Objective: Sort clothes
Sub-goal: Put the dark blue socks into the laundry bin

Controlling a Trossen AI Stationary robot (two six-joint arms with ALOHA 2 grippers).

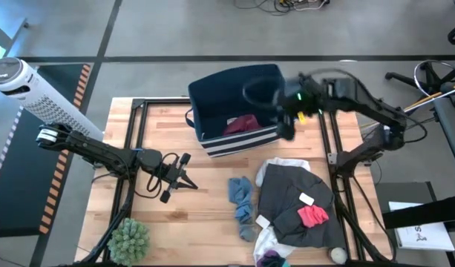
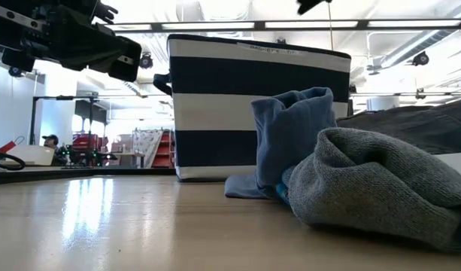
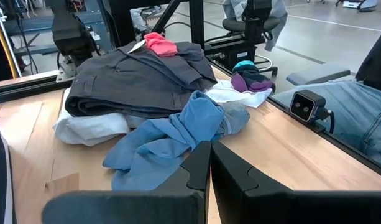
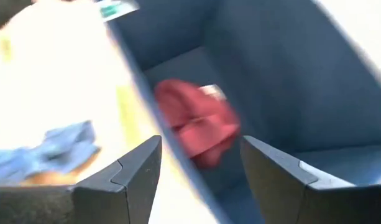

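Standing at the table's far edge, navy bin [image 1: 212,89] already holding a maroon garment [image 1: 240,124], apparently sorted. Heaped nearby: dark grey garment [image 1: 298,204] over white garment [image 1: 275,167], red piece [image 1: 313,216] on top, blue-grey piece [image 1: 242,196] beside. Above the bin, right gripper [image 4: 199,165], spread, empty. Waiting left of pile, left gripper [image 3: 210,163], fingers pressed together.

Butcher-block wood bench [image 1: 205,215] on a grey concrete floor [image 1: 175,33], with seams and dark lines across it. Orange-and-black hazard tape [image 1: 82,78] on the floor by the bench's left side. White perforated tower unit [image 1: 23,89] at far left. Small green plant [image 1: 129,239] on the bench's near-left corner. Office chair [image 1: 439,78] at right, cables [image 1: 286,4] at the far edge. Low view: long ceiling strip lights [image 2: 215,25], bright open room, red equipment [image 2: 87,143] far back.
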